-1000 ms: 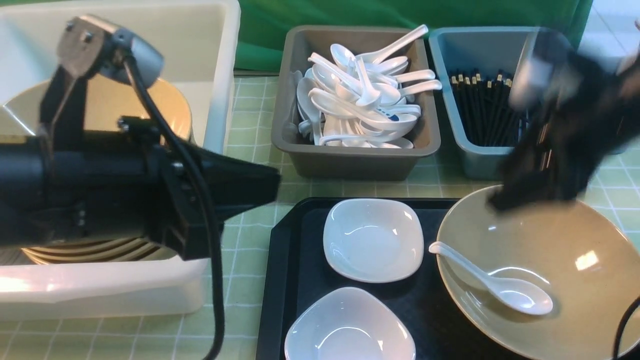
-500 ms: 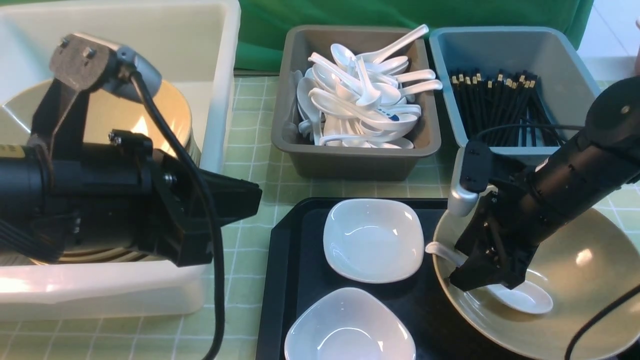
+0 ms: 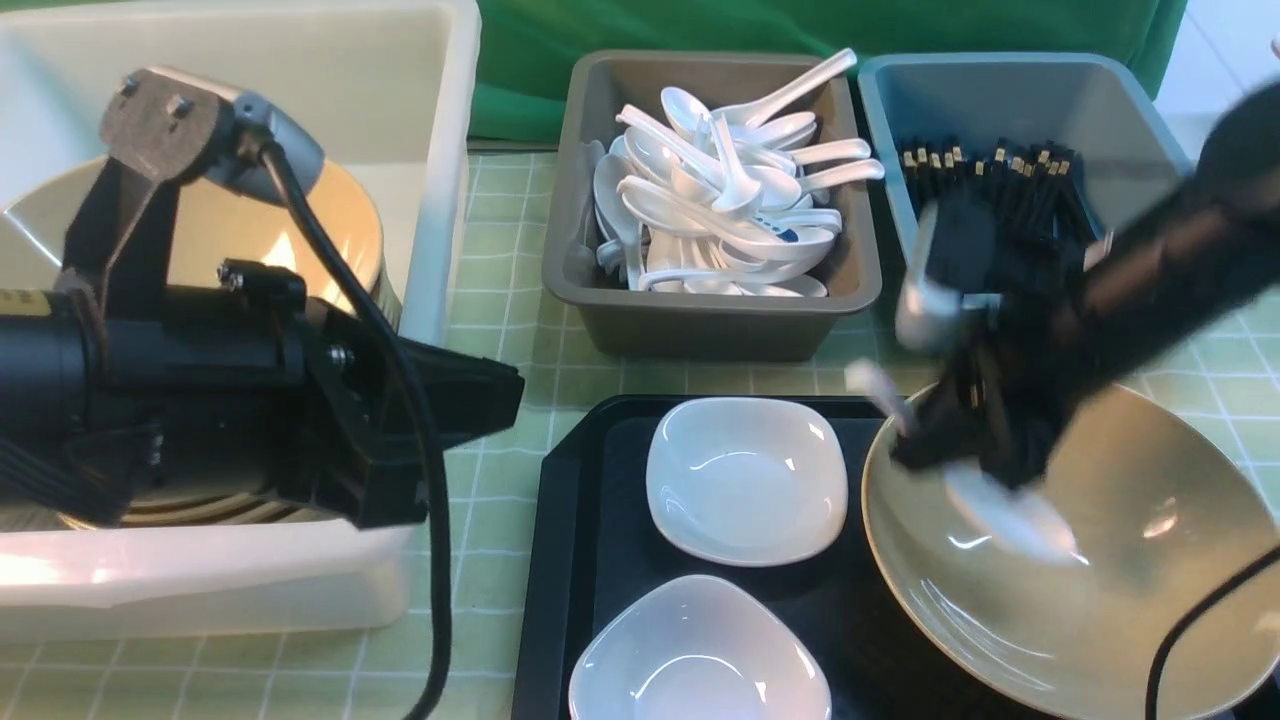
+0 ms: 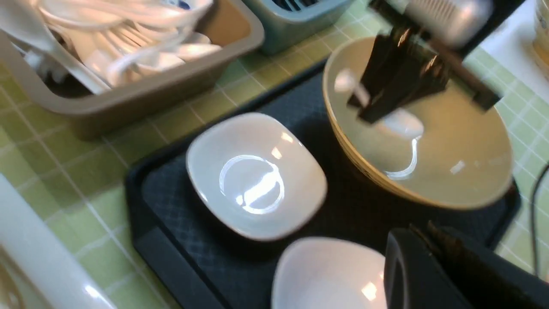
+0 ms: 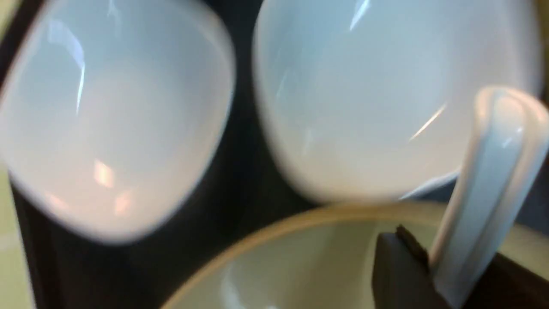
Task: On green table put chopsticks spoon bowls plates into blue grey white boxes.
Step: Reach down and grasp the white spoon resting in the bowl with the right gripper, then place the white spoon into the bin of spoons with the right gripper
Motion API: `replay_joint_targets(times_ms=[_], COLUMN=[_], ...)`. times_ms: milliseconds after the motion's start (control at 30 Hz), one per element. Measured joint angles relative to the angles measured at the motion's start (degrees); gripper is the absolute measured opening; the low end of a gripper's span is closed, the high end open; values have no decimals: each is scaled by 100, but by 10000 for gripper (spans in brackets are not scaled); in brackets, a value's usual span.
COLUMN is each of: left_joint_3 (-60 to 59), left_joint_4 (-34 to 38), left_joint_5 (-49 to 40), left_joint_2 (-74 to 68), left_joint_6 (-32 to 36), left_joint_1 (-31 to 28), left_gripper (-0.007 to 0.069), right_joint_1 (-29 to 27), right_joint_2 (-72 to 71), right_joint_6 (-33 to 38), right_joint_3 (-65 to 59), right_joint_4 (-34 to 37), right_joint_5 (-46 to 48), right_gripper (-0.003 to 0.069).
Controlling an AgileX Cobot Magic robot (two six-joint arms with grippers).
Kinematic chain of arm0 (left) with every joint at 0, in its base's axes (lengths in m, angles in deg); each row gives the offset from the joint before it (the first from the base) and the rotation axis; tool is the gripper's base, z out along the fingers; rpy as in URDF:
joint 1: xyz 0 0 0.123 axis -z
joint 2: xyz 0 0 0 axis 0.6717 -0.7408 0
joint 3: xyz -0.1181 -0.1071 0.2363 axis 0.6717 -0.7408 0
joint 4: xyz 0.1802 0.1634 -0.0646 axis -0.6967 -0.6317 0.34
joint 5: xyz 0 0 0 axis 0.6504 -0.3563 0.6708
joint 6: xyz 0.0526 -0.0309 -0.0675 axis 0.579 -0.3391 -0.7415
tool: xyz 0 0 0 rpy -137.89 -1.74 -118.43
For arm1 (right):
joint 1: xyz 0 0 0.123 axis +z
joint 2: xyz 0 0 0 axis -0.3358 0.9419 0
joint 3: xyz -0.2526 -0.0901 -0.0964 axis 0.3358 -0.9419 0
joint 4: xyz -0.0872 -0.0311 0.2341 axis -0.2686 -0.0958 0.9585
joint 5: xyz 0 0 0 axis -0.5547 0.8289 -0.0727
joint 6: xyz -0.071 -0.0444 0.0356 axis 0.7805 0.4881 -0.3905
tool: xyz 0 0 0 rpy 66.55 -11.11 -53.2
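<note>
White spoon (image 3: 1005, 515): pinched by its handle in the right tool (image 3: 950, 465), scoop over the inside of the tan bowl (image 3: 1150, 600). It's all pretty smeared, so can't tell if it touches the bowl.
Right tool state: narrow, clamped on the spoon handle. The right wrist view shows the handle right up against one finger (image 5: 399, 274).
Left tool (image 3: 490, 385): jaws together, nothing in it, hanging by the right wall of the white box (image 3: 200, 590).
Tan bowl spot: right end of the black tray (image 3: 570, 560), just near of the blue box (image 3: 1000, 95).
Plates: two small white ones on the tray, left of the bowl, far plate (image 3: 745, 480) and near plate (image 3: 700, 655).
Grey box (image 3: 700, 325): far middle, heaped with a spoon pile (image 3: 720, 200).
Blue box contents: black chopsticks (image 3: 985, 200) lying inside, far right.
White box contents: stacked bowls (image 3: 320, 215), far left.
Green surface (image 3: 500, 260): carries all three boxes and the tray.
</note>
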Motion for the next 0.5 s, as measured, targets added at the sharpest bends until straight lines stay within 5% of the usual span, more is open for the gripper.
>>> replay_joint_targets(times_ms=[167,200,267,500], left_joint_3=[0,0,0,0], left_joint_4=[70,189,266,361], left_joint_5=[842,1187,1352,1437], left_joint_2=[0,0,0,0], left_joint_6=[7,7,7,7], left_joint_1=[0,0,0,0], left_gripper=[-1,-1,-1,-1], right_joint_1=[0,8,44,221], right_joint_2=[24,162,326,1859], right_joint_6=[-81,-52,-20,-377], right_joint_3=[1127,1568,1832,3096], right_joint_4=[1145,2026,2543,3180], right_joint_5=[-483,-900,-1185,-2573], right_gripper=[139,139,139,139])
